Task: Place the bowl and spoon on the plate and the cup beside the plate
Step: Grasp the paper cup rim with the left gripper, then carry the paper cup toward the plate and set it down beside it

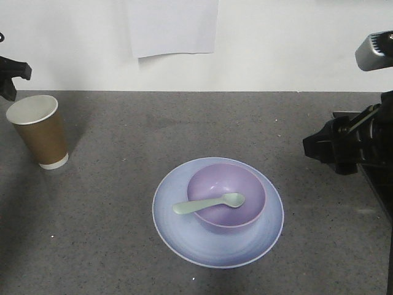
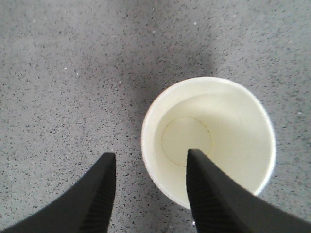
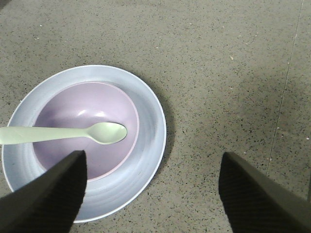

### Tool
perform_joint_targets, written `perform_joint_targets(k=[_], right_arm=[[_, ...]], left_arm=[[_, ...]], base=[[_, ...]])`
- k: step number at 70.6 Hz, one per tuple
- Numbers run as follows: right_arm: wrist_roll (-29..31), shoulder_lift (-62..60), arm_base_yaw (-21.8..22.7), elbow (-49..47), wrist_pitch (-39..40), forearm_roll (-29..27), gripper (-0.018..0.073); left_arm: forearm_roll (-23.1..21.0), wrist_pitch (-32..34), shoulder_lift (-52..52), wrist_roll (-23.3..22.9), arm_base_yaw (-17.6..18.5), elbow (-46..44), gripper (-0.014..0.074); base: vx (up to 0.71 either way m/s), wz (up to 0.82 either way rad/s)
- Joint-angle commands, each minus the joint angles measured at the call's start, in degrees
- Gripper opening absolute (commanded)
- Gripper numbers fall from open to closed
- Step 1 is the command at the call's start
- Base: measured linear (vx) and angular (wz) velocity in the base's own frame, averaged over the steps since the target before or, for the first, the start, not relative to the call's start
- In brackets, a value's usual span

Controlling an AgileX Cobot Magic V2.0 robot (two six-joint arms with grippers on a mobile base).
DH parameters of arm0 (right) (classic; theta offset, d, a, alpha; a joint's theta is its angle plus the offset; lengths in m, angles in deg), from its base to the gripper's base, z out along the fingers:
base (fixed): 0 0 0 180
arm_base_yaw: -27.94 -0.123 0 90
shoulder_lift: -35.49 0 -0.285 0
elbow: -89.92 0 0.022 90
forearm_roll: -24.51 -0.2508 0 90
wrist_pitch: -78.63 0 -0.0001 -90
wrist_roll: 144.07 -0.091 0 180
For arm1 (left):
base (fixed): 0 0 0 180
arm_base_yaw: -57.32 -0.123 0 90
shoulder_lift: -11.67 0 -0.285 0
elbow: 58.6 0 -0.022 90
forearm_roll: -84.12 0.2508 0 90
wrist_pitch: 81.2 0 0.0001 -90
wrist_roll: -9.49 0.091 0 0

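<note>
The pale blue plate (image 1: 178,236) lies at the table's centre front, with the lavender bowl (image 1: 245,184) standing on it. The mint spoon (image 1: 209,204) rests across the bowl, its handle over the left rim. The brown paper cup (image 1: 38,132) stands upright at the far left, well apart from the plate. My left gripper (image 2: 150,153) hovers open above the cup (image 2: 228,131), one finger over its mouth and the other outside the rim. My right gripper (image 3: 153,154) is open and holds nothing, raised to the right of the plate (image 3: 150,121), bowl (image 3: 73,109) and spoon (image 3: 104,132).
The grey speckled tabletop (image 1: 123,203) runs back to a white wall with a sheet of paper (image 1: 172,27) hanging on it. The left arm (image 1: 9,74) shows at the left edge and the right arm (image 1: 362,141) fills the right edge.
</note>
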Motion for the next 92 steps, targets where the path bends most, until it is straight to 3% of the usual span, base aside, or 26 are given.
perform_joint_targets(k=[1,27,35,45,56,65,80,92], right_arm=[[0.0,-0.7,0.1,-1.8,3.3,0.2,0.0538],[0.0,-0.7,0.1,-1.8,3.3,0.2,0.0538],[0.0,-0.7,0.1,-1.8,3.3,0.2,0.0538],[0.0,-0.7,0.1,-1.8,3.3,0.2,0.0538],[0.0,-0.7,0.1,-1.8,3.3,0.2,0.0538],[0.0,-0.7,0.1,-1.8,3.3,0.2,0.0538],[0.0,-0.7,0.1,-1.8,3.3,0.2,0.0538],[0.0,-0.7,0.1,-1.8,3.4,0.2,0.0538]], left_arm=[[0.0,2.2,-0.9,-0.4,-0.2,-1.7,0.0335],[0.0,2.3,4.9,-0.3,-0.2,-1.7,0.0314],[0.0,2.3,5.1,-0.3,-0.2,-1.7,0.0216],[0.0,2.0,5.1,1.4,-0.2,-1.7,-0.0008],[-0.5,0.3,4.1,3.1,-0.2,-1.7,-0.0009],[-4.1,-1.6,1.5,5.2,-0.1,-1.7,-0.0008],[-15.5,-2.8,-6.2,9.5,0.3,-0.5,-0.0008],[-16.7,-2.7,-12.6,11.3,3.8,5.3,-0.0008]], base=[[0.00,0.00],[0.00,0.00],[0.00,0.00],[0.00,0.00],[0.00,0.00],[0.00,0.00],[0.00,0.00],[0.00,0.00]])
